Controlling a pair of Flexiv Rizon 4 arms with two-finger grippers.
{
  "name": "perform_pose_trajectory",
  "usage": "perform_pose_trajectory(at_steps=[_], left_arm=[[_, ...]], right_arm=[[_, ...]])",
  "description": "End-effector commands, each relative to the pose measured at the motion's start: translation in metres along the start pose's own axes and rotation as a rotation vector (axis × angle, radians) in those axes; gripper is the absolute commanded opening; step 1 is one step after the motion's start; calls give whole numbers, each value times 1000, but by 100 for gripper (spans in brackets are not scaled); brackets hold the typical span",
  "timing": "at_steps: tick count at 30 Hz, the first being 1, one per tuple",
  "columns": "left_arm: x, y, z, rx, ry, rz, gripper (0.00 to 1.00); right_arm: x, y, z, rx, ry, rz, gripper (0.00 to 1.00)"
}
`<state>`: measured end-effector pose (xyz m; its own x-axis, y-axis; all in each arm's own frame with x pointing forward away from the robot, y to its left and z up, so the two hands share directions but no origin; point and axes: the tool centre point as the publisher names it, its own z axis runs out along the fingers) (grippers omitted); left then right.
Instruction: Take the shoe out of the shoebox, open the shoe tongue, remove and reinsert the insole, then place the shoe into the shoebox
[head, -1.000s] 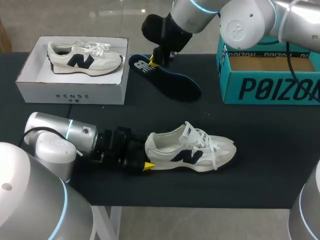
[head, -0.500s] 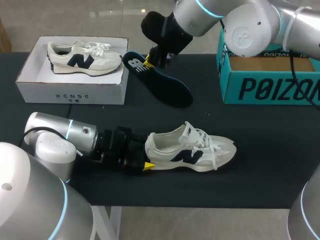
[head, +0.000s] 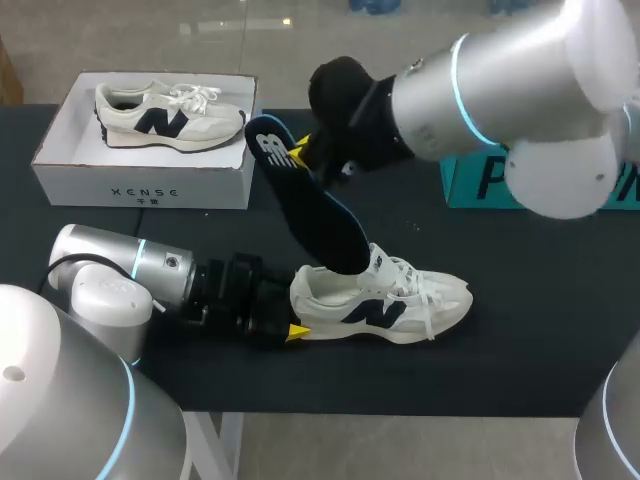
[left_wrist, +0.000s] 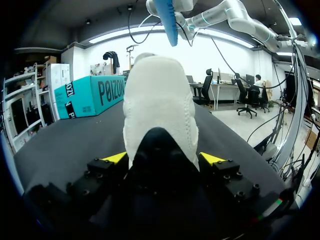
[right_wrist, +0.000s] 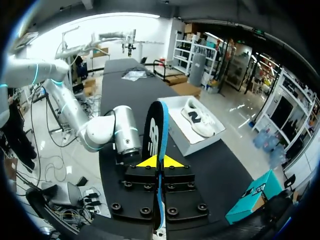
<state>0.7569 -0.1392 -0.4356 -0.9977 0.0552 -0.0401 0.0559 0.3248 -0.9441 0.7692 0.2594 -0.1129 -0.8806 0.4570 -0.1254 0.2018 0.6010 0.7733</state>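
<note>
You have bright, even light from overhead: only a faint shadow lies under the shoe (head: 390, 305) on the matt black table (head: 540, 330), and pale glare sits on the shell of the right arm (head: 500, 85).

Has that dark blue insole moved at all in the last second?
Yes. The right gripper has swung the insole from beside the white shoebox toward the shoe on the table; its tip is now at that shoe's opening.

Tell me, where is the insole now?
The insole hangs mid-table in the head view, held by the right gripper, its lower end at the shoe opening.
</note>
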Motion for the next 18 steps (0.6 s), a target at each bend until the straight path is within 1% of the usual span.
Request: perform_pose_trajectory(at_steps=[1,3,6,8,11,16,18], left_arm=[[-1,4,3,0,-1,0,0],[-1,4,3,0,-1,0,0],[-1,4,3,0,-1,0,0],[-1,4,3,0,-1,0,0],[-1,4,3,0,-1,0,0],[-1,4,3,0,-1,0,0],[-1,4,3,0,-1,0,0]], right_arm=[[0,-13,-58,-105,-96,-6,0],[-7,-15,-67,-133,-109,-23,0],[-20,-22,-70,-174,-102,-26,0],[-33,-25,-72,-232,-90,-48,0],[-54,-30,-77,-267,-81,-69,0],[-93,-34,-78,-279,-34,-101,0],[-108,-34,-76,-312,-1,-113,0]])
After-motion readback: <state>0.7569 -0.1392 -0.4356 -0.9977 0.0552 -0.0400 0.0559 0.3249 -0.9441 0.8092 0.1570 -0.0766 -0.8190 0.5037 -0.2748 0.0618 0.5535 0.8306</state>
